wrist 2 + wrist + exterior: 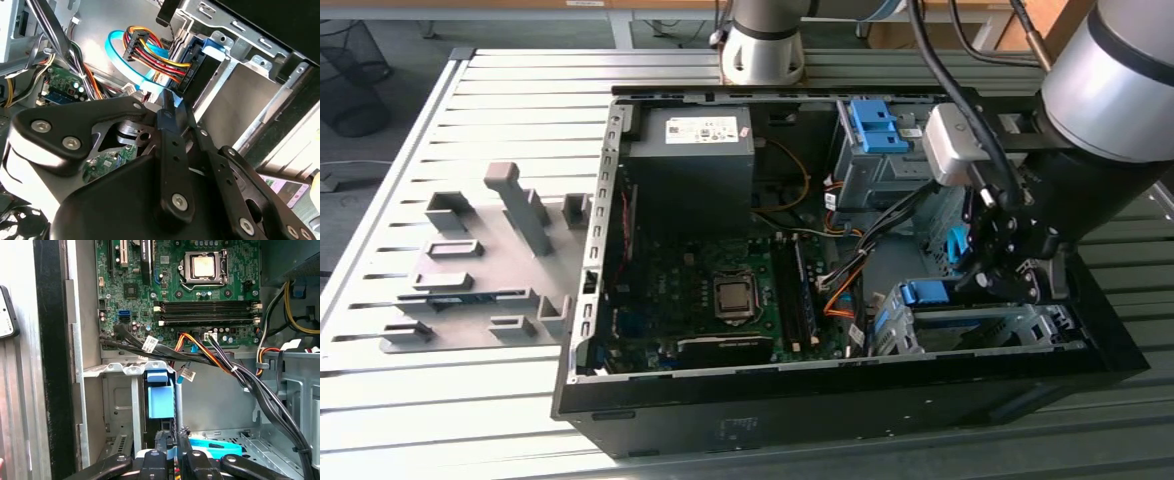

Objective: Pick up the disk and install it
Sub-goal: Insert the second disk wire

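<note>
**A:** Steel slats make up the tabletop (494,400), and the open black computer case (854,410) lies flat on it. The arm (1121,90) reaches down into the corner nearest the exterior view's right.

**B:** Where is the disk?

**A:** The disk (196,72) stands on edge inside the grey drive cage (987,325), and its blue rail tab (160,400) shows at the cage mouth. I'd judge it largely seated. The tool (171,107) sits just beside its connector end with the fingers drawn close together. I can't make out whether anything thin is pinched between them.

**B:** What's the risk?

**A:** Mainly the wiring. The red, yellow and orange power bundle (155,52) crowds right against the fingertips. A sideways move could snag a loop and drag the plug, or strain its socket on the motherboard (200,295). A skewed push could also jam the rail in the cage.
</note>
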Tool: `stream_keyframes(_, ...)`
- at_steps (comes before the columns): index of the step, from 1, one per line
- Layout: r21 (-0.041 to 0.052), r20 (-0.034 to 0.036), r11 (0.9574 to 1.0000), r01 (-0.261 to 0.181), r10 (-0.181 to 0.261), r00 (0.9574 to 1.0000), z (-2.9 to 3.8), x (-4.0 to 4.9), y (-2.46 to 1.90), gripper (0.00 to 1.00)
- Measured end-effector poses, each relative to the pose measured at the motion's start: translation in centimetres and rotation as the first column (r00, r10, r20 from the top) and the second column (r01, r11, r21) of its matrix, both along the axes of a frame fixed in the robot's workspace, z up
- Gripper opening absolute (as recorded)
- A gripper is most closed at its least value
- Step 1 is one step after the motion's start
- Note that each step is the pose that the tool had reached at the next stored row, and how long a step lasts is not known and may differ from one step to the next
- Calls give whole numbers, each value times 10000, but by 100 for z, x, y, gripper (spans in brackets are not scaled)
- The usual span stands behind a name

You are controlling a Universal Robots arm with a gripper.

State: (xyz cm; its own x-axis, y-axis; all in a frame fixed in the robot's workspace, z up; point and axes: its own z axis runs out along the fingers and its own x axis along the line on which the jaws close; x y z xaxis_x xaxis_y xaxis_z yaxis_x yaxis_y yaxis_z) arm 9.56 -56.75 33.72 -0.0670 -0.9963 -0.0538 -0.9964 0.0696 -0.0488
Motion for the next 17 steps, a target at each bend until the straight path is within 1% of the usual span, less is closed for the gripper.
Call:
stream_keyframes(4, -2, 0, 10000, 0, 0, 10000, 85, 0, 0, 24)
stream_keyframes(6, 1, 0, 10000, 0, 0, 10000, 89, 0, 0, 22)
stream_keyframes(7, 1, 0, 10000, 0, 0, 10000, 88, 0, 0, 16)
stream_keyframes(8, 1, 0, 10000, 0, 0, 10000, 89, 0, 0, 16)
stream_keyframes(9, 0, 0, 10000, 0, 0, 10000, 89, 0, 0, 11)
stream_keyframes(17, -1, 0, 10000, 0, 0, 10000, 90, 0, 0, 11)
